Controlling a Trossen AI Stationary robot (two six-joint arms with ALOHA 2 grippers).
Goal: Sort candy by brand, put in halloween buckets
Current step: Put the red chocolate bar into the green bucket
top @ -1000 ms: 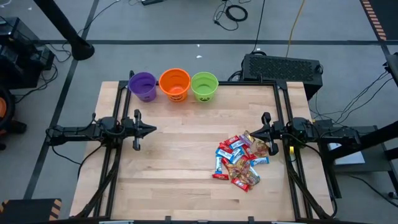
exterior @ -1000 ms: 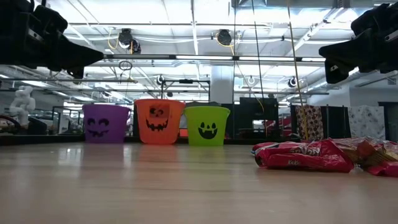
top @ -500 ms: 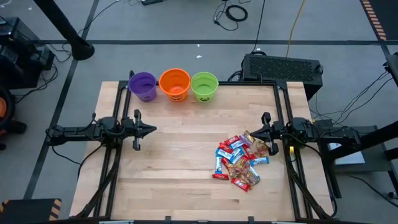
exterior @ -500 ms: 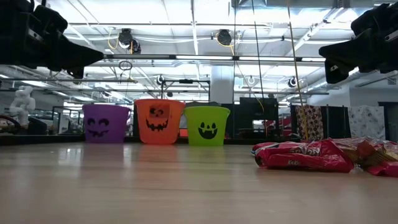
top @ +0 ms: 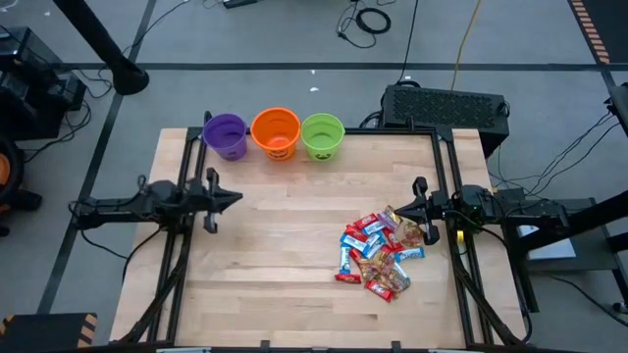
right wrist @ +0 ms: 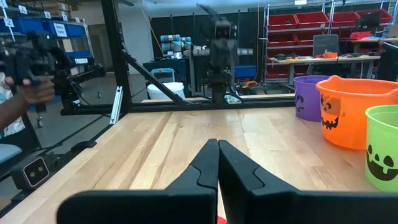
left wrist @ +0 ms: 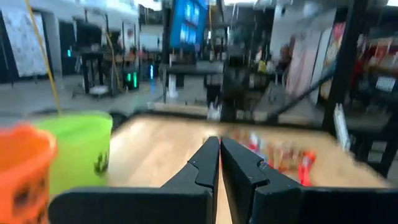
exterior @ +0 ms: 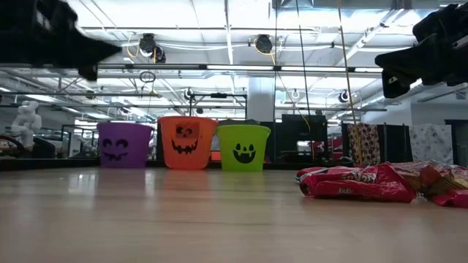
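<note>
Both grippers, left gripper (top: 234,198) and right gripper (top: 406,209), are closed and empty. We risk grabbing 2 overlapping brands from the candy pile (top: 381,252) near the bench's right edge, missorting the 3 halloween buckets (top: 276,134) along its far edge.

The left arm's dark two-finger pincer (top: 235,197), its fingers pressed together, is drifting from where it hung a moment ago, sliding slightly toward the left edge of the pale wooden desk (top: 285,245) and turning a little toward the far side. In the low view its dark shape is blurring with the motion.
</note>
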